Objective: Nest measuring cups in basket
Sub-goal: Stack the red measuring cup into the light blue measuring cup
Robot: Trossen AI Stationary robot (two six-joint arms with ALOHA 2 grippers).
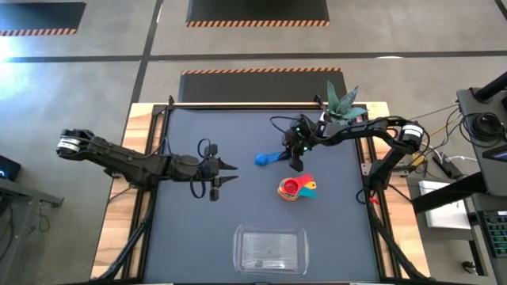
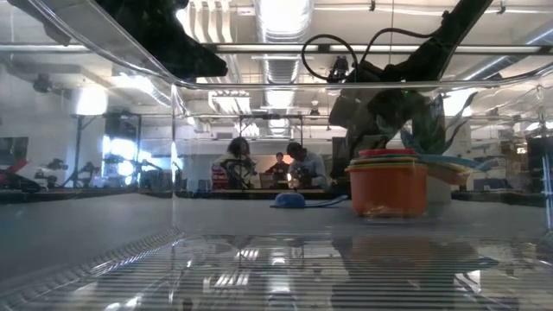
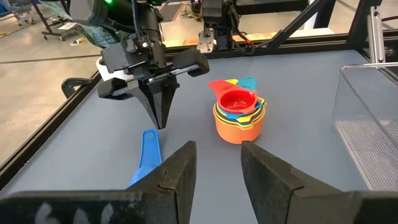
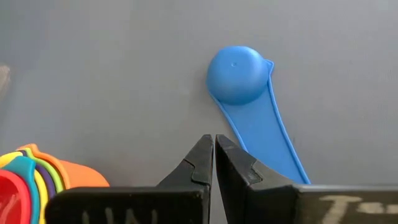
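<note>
The blue measuring cup lies bowl-down on the table, its long handle flat on the mat; it also shows in the high view. My right gripper is shut and points down just beside that handle, apart from it. The other cups sit nested in one stack, orange outermost and red innermost, standing on the table. My left gripper is open and hovers left of the blue cup. The clear basket stands near the table's near edge.
A small white pot with a green plant stands at the table's far right corner behind my right arm. The basket's clear wall shows beside the stack. Bare mat lies between the stack and the basket. People sit in the room beyond.
</note>
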